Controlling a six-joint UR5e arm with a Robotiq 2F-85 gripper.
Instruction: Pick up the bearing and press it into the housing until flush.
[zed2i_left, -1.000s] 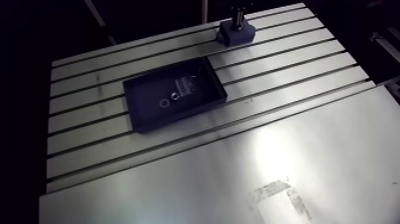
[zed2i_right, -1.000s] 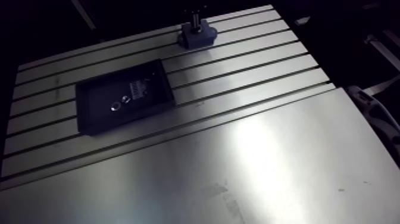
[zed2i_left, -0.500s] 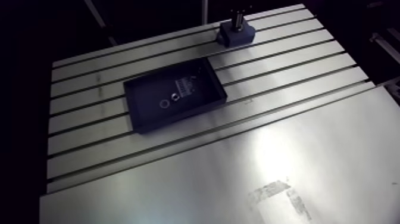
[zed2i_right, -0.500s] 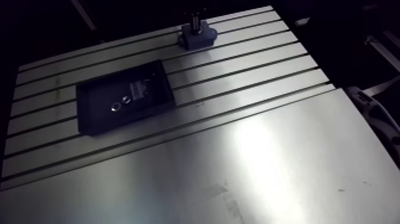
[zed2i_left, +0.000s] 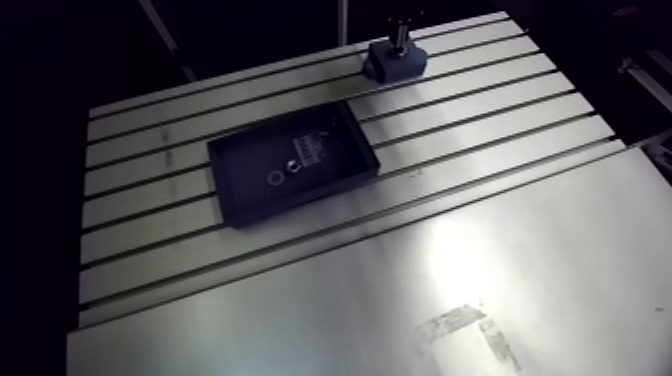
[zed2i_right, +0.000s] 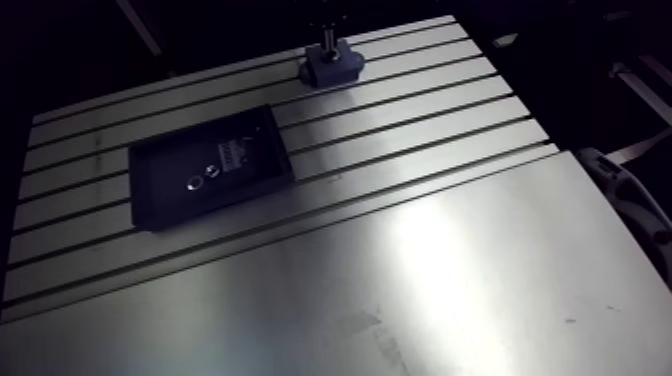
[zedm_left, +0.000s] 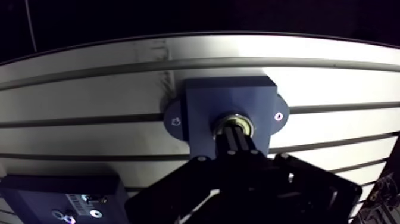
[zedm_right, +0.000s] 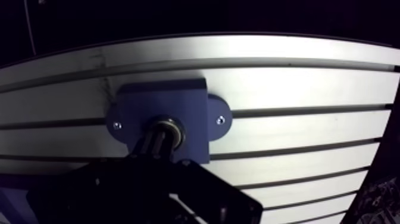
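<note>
The blue housing block (zedm_left: 202, 104) sits bolted at the far side of the slotted table (zed2i_left: 480, 120). A metal bearing (zedm_left: 245, 123) lies in the housing's round bore; only its bright rim shows around the fingertips. My gripper (zedm_left: 234, 136) comes straight down onto it, its two dark fingers pressed together with no gap and their tips on the bearing's middle. Whether the bearing is level with the housing face is hidden by the fingers. In the arm view the housing (zed2i_left: 397, 62) is small at the table's far edge, with the gripper (zed2i_left: 401, 35) standing on it.
A shallow black tray (zed2i_left: 232, 200) lies mid-table on the slots, holding a small metal ring (zed2i_left: 274, 176), another small part (zed2i_left: 293, 166) and a white label (zed2i_left: 312, 145). Beside the gripper in the wrist view a corner of the tray (zedm_left: 36, 190) shows. A smooth plate (zed2i_left: 400, 300) covers the near table.
The arm view has shifted slightly, so the camera moved. The gripper stays on the bearing in the housing; the tray and its parts have not moved.
</note>
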